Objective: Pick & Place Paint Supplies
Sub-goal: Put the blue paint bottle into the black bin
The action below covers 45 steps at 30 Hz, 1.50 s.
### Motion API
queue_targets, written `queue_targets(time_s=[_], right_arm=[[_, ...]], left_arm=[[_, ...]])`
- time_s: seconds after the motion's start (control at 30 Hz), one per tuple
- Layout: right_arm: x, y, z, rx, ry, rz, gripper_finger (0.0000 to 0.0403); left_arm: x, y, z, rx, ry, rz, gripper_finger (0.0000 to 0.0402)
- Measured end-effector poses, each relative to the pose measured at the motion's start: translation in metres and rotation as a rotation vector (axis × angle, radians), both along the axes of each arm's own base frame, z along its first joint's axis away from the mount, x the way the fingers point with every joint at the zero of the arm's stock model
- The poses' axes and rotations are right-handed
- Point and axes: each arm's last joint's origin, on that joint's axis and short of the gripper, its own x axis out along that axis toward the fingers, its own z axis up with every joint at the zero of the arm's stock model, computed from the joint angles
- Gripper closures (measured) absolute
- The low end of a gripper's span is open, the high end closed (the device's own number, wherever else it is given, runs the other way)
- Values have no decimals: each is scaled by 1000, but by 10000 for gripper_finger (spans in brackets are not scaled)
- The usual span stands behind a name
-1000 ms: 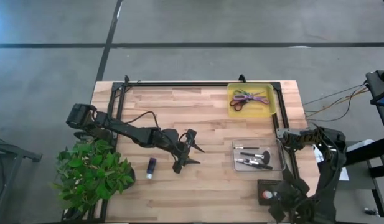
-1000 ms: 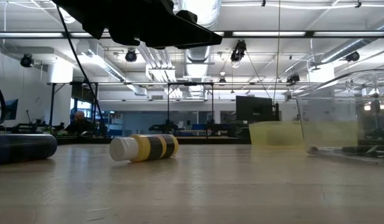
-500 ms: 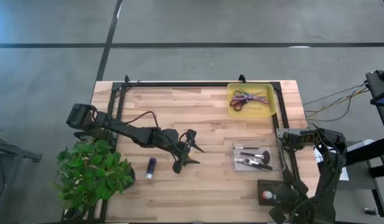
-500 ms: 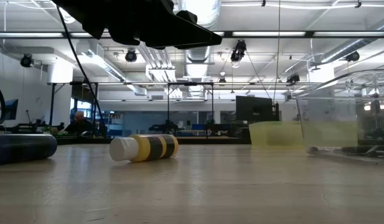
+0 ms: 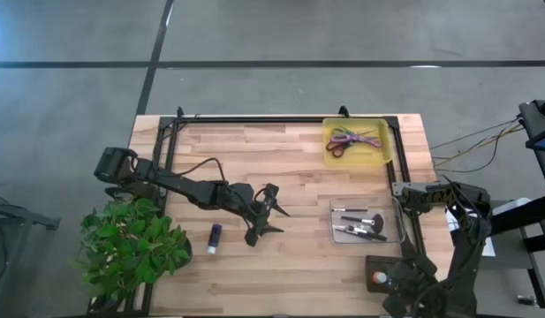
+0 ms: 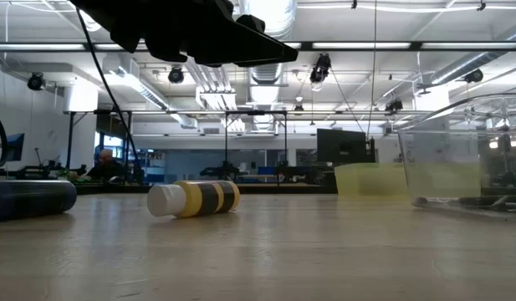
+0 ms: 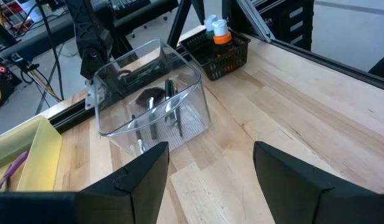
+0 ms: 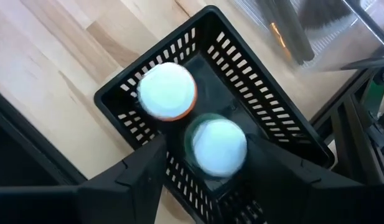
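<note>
Pale wooden planks, with grain running across, make up the table [image 5: 290,256], framed by dark metal rails. The left gripper [image 5: 270,215] hangs above the middle of it at the end of a long jointed arm, its two dark angular fingers [image 7: 139,180] spread wide with nothing between them. Just left of it, on the near-left part of the boards, lies a purple paint tube [image 5: 215,237], a small cylinder on its side. From table height a yellow tube [image 6: 196,199] with dark bands and a white cap also lies on its side, with a dark blue-looking cylinder [image 6: 30,201] at the left edge of that view.

A yellow plastic tray [image 5: 384,146], rectangular with raised walls, sits at the far-right corner and holds the scissors [image 5: 352,140], their purple, green and red handles tangled together. Nearer, on the right, a clear plastic bin [image 5: 398,221] with rounded corners contains thin dark brushes [image 5: 362,225] lying loosely across each other.

The right gripper [image 8: 204,180] is over the near-right corner, directly above a black slotted basket [image 8: 123,93]. Its fingers stand apart and hold nothing. Upright in the basket are two round white-capped bottles: one orange-rimmed [image 8: 167,91], one green-rimmed [image 8: 218,147], touching side by side.

A leafy green plant [image 5: 131,252] stands at the table's near-left corner.
</note>
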Motion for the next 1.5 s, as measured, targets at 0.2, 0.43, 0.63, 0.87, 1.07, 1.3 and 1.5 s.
queue_targets(time_s=[0.2,0.43,0.63,0.87,1.07,1.3,1.5], right_arm=[[1,1,16,-20,-6,9,190],[7,-1,43,-107,-208,80,188],[34,-11,51,-229,-349,209,188],[72,-28,55,-442,-341,381,188],[84,-37,62,-603,-387,487,188],[86,-37,65,-689,-472,512,188],[88,-38,67,-723,-510,511,188]], left_arm=[[0,0,0,0,0,0,162],[-8,1,-8,40,127,-9,162],[-33,4,15,16,244,8,162],[-83,6,44,-160,463,113,162],[-97,-1,46,-200,541,156,162],[-107,-7,29,-174,734,298,162],[-117,0,17,-234,884,625,162]])
